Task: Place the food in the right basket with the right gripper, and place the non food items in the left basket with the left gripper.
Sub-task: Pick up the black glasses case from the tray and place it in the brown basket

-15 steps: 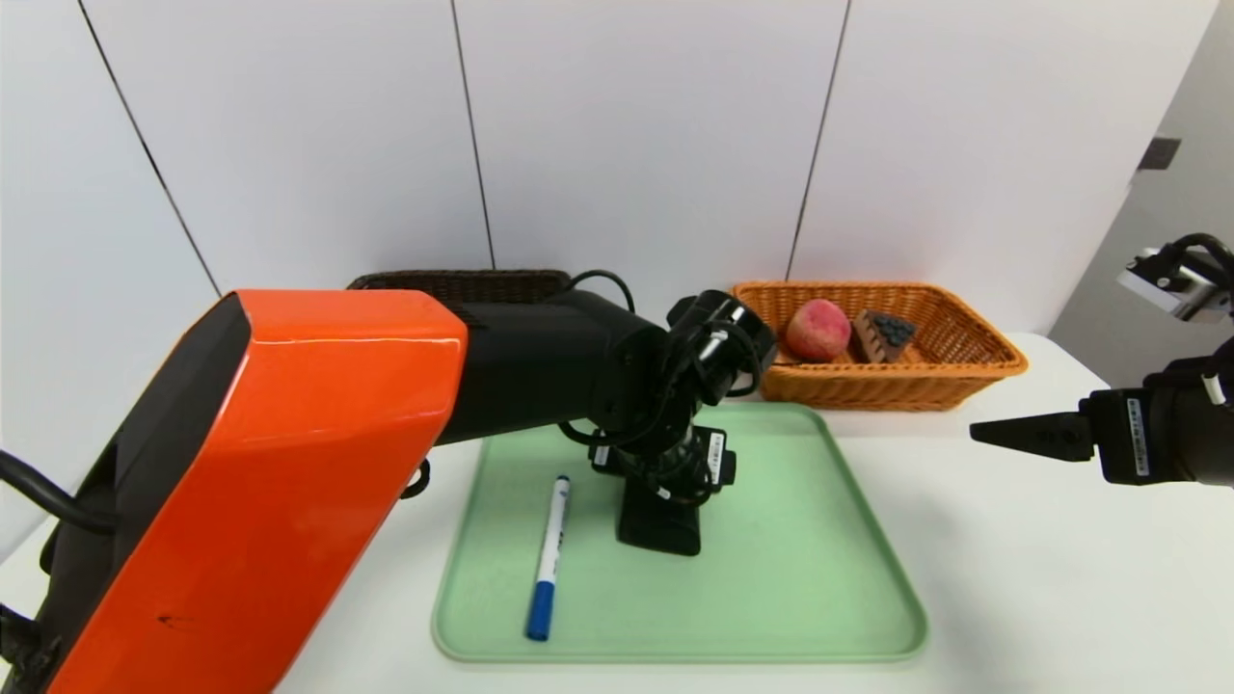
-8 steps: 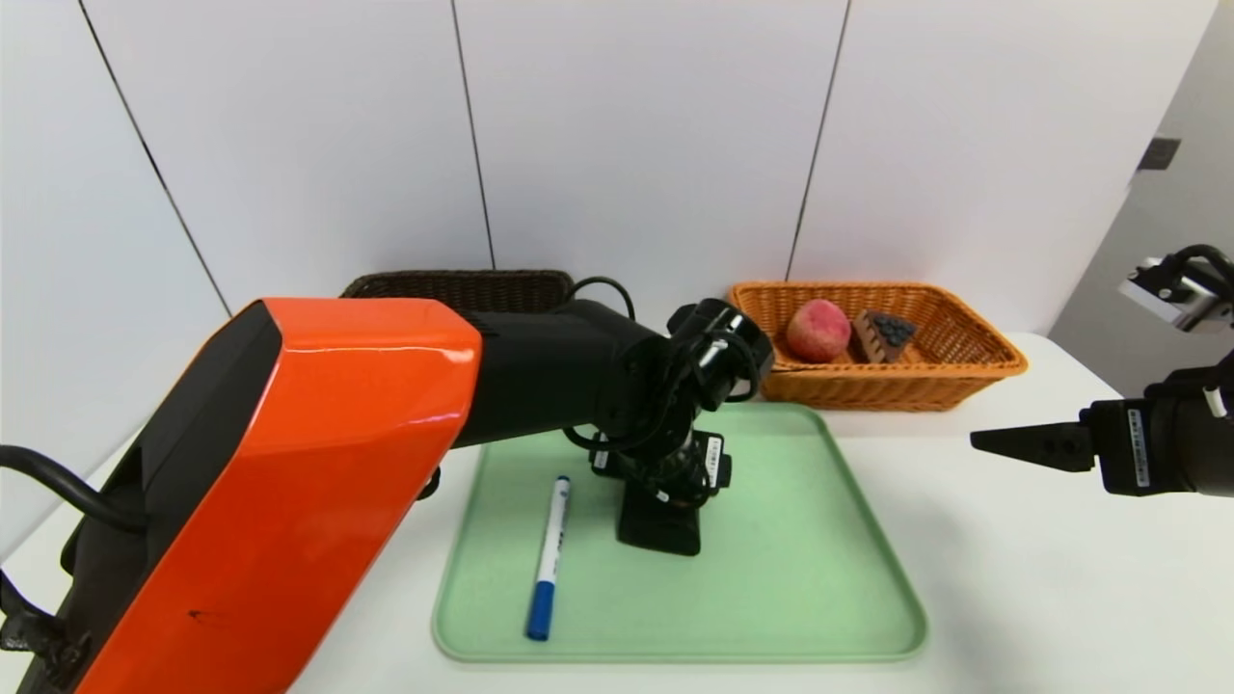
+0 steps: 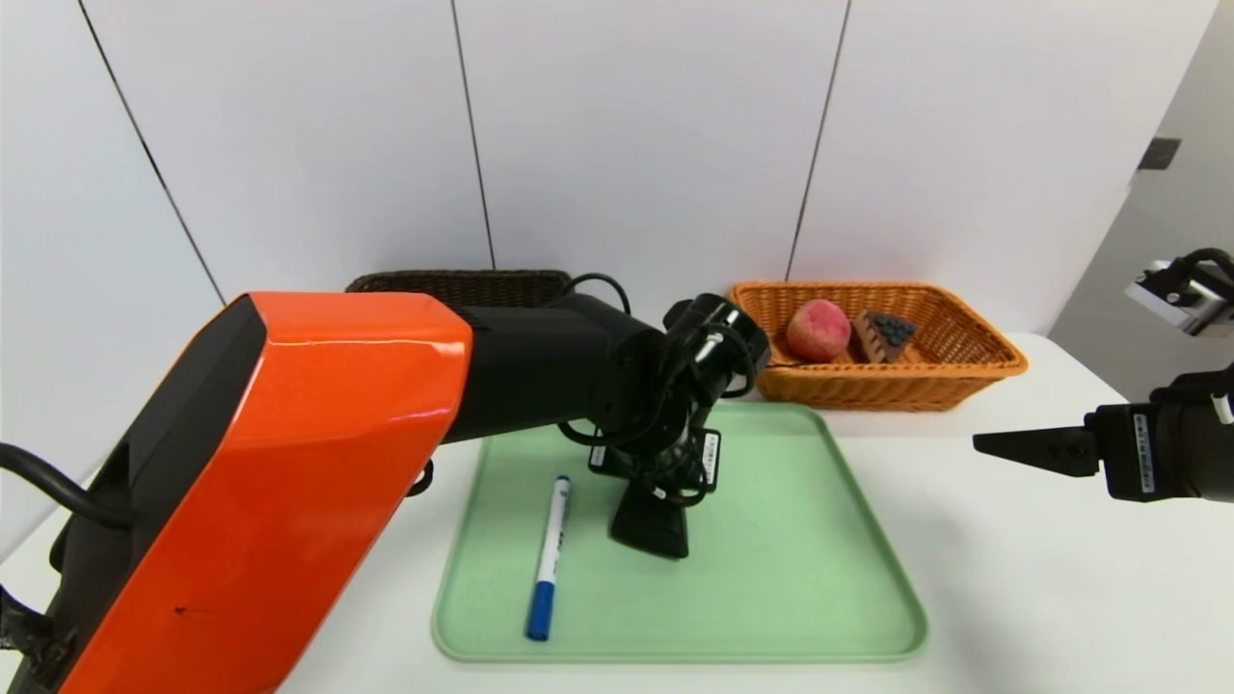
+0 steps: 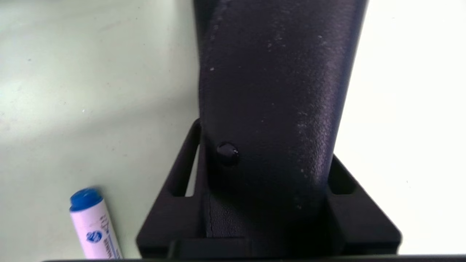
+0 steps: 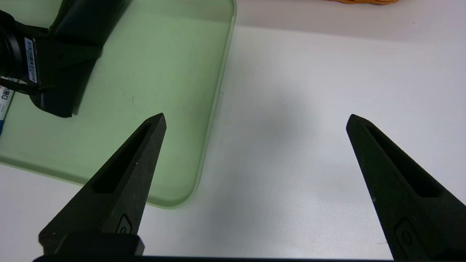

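Pouch [image 4: 276,109] [image 3: 648,520] between left gripper jaws, clamped

The right gripper [image 5: 255,120] was seen with its two pointed black fingers [image 5: 120,182] spread wide apart, held above a white table [image 5: 309,109] with nothing between them. One finger was placed over the corner of a green tray [image 5: 214,91], the other over bare table well beside it. Farther off on the tray, the left gripper [image 5: 60,72] was seen clamped on a black pouch [image 5: 87,18], a white barcode sticker [image 5: 30,60] was shown on its side, and a strip of an orange basket [image 5: 360,1] was visible at the table's far edge.
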Controlling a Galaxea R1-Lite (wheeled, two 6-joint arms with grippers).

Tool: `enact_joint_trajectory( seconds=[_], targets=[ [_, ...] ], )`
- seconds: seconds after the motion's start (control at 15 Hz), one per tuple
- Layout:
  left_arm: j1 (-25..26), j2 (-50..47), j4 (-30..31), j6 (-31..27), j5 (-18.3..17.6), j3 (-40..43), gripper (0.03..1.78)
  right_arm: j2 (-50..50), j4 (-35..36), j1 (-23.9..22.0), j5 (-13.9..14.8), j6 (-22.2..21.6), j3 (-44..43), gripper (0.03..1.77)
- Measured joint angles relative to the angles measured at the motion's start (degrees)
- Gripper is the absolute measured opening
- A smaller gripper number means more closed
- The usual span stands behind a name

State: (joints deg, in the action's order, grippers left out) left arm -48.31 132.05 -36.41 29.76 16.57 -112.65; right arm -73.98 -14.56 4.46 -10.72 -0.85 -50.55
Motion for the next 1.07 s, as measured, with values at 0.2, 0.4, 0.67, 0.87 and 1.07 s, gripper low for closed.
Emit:
enact_joint_trajectory(
  seconds=[0.2,0.4,0.67,0.87,1.07],
  targets=[
    [-0.5,-2.7,-0.2,-0.2,-0.1,0.0,0.52,0.2,0.0,0.0,0.0,-0.1,0.3,1.71],
    [-0.7,-7.8,-0.1,-0.7,-0.5,0.0,0.51,0.5,0.0,0.0,0.0,-0.1,0.8,1.71],
    [2.3,-16.7,1.6,-2.8,-3.3,-0.1,0.49,0.6,0.0,0.0,-0.1,-0.2,0.9,1.71],
    [7.7,-21.7,2.9,-3.0,-4.6,-0.1,0.48,0.6,0.1,0.0,-0.2,-0.1,1.0,1.71],
    [14.3,-24.7,4.4,-3.3,-6.5,-0.1,0.48,0.5,0.1,0.0,0.0,-0.1,1.1,1.71]
  ],
)
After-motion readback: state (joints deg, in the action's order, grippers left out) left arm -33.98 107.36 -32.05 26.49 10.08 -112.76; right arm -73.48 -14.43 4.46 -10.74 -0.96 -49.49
